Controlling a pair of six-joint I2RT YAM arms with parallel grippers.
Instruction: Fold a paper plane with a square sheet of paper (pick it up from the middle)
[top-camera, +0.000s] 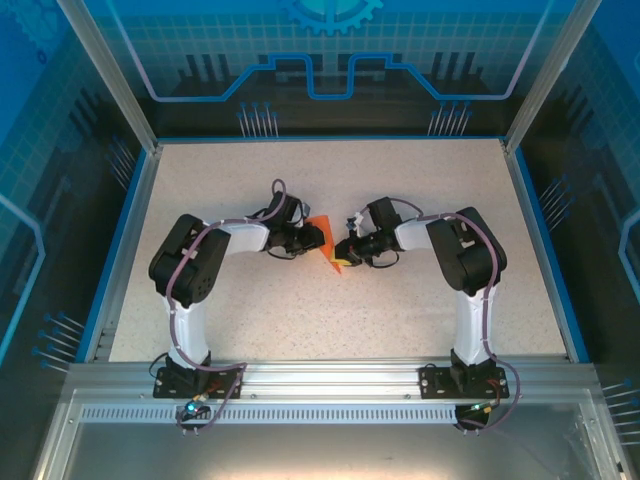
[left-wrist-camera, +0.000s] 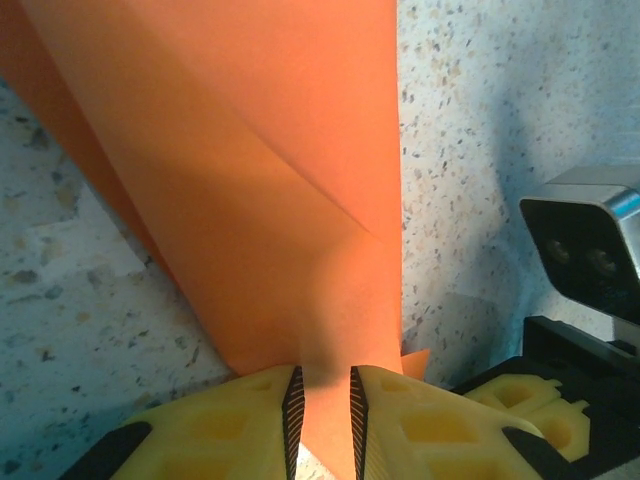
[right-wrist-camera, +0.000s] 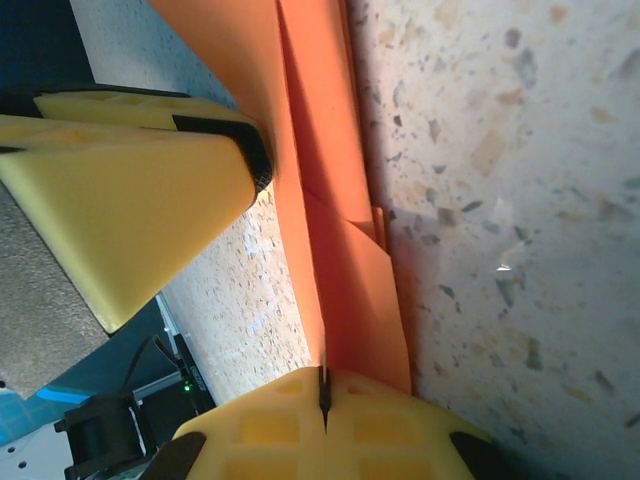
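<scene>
Robotics lab, bench test cell. Left arm (top-camera: 190, 268) and right arm (top-camera: 468, 258) are bolted side by side to an aluminium extrusion rail (top-camera: 330, 378) at the near edge of a speckled table (top-camera: 330, 305) with blue edging (top-camera: 121, 250). The enclosure has metal corner posts (top-camera: 105, 70) and clear wall panels (top-camera: 330, 60) printed with blue circuit-and-gear graphics.

Bright, even light from above; little blur in your views.
In the top view the speckled table (top-camera: 330, 300) is evenly lit with hardly any shadow, while the enclosure walls (top-camera: 50, 230) are dark with blue reflections. In your left wrist view the orange paper (left-wrist-camera: 250, 150) is shaded over its lower part, and a bluish shadow lies on the table at its right. In your right wrist view one small glare spot shines on the table.
</scene>
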